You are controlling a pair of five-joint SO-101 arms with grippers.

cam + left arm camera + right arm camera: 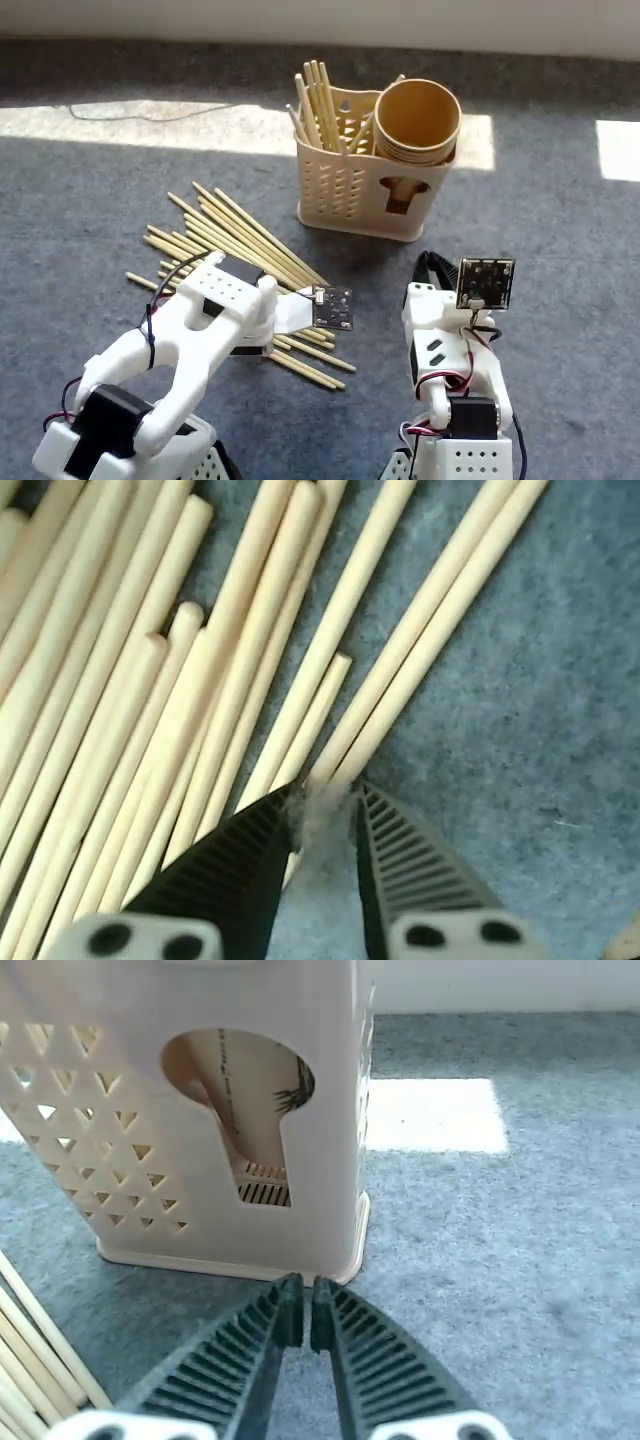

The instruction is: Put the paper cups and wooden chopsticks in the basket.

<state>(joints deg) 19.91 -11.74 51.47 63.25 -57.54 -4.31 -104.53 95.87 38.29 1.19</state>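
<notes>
Left gripper [325, 798] stood narrowly parted over loose chopsticks [200, 680] on carpet [520, 730]; right gripper [305, 1295], closed empty, faced basket [330, 1110] holding cups [417, 120].

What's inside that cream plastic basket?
A stack of tan paper cups and several pale wooden chopsticks standing upright. The cream plastic basket's perforated wall covers their lower ends and the bottom.

- Basket [350, 190]: cream plastic with perforated walls and a keyhole-shaped cut-out in the front wall. It stands upright on the grey carpet [560, 250].
- Paper cups [417, 120]: tan, nested in one stack, mouth up, seated in the basket's right half.
- Upright chopsticks [318, 100]: a pale wooden bundle standing in the basket's left half, ends above its rim.
- Loose chopsticks [240, 250]: a pile lying flat, roughly parallel, in front of the basket and to its left.
</notes>
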